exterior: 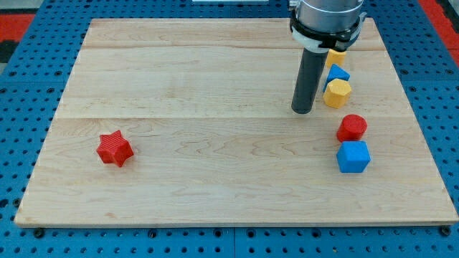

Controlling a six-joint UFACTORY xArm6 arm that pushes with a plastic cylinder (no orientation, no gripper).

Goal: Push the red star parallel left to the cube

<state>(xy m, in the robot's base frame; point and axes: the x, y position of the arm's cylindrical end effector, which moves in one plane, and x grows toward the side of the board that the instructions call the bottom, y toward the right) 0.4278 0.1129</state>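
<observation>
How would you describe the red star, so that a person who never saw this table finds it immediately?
On the wooden board, look at the view's lower left, far from my tip and the cluster at the right. The red star lies there alone. It has points, unlike the rounded red block.

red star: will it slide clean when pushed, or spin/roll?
The red star lies flat and low, so it probably slides, not rolls. Its points likely make it spin off-centre. Smooth wooden board suggests little drag. My tip is far right of it.
</observation>
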